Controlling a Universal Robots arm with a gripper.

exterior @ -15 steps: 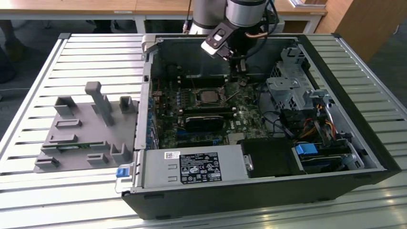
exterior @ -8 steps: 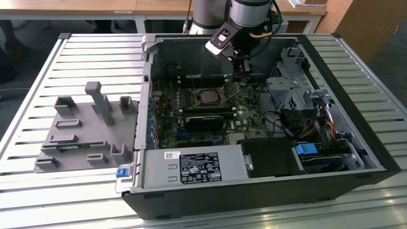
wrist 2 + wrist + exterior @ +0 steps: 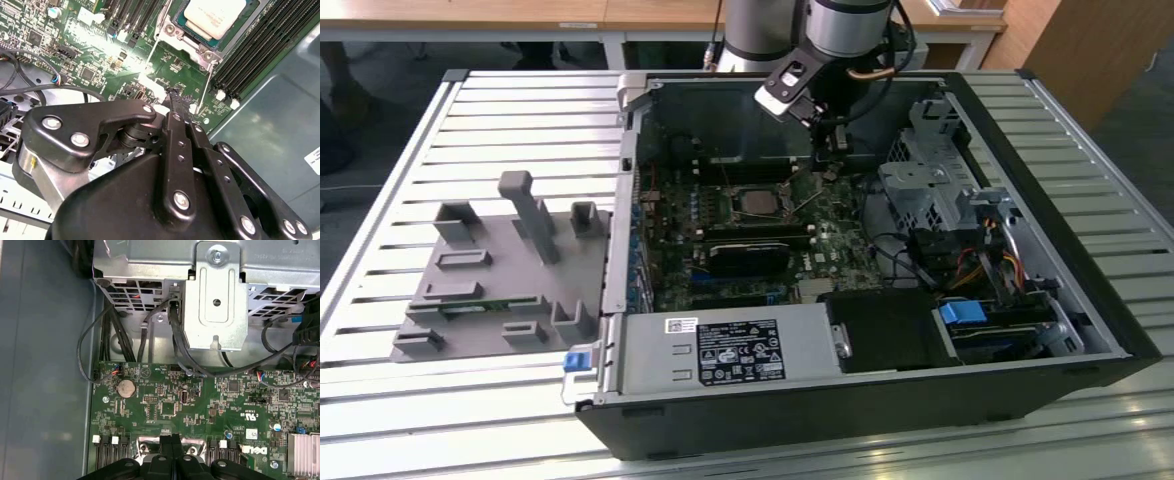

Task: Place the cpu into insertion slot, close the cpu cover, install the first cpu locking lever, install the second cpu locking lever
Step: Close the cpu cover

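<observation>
the cpu (image 3: 216, 16), pale silver and square, lies in the insertion slot (image 3: 177, 20); the gripper (image 3: 173, 96) is pressed together nearby.

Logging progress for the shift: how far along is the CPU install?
Done: the cpu lies in place, and the cpu cover looks down around it. Under way: the shut hand is beside a thin locking lever that juts out unlatched. Left: latching it; the second lever's state I cannot tell.

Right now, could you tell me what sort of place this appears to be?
Probably a robotics lab or workshop: an open computer case lies on a slatted metal table, a grey parts fixture sits beside it, and wooden desks stand behind.
</observation>
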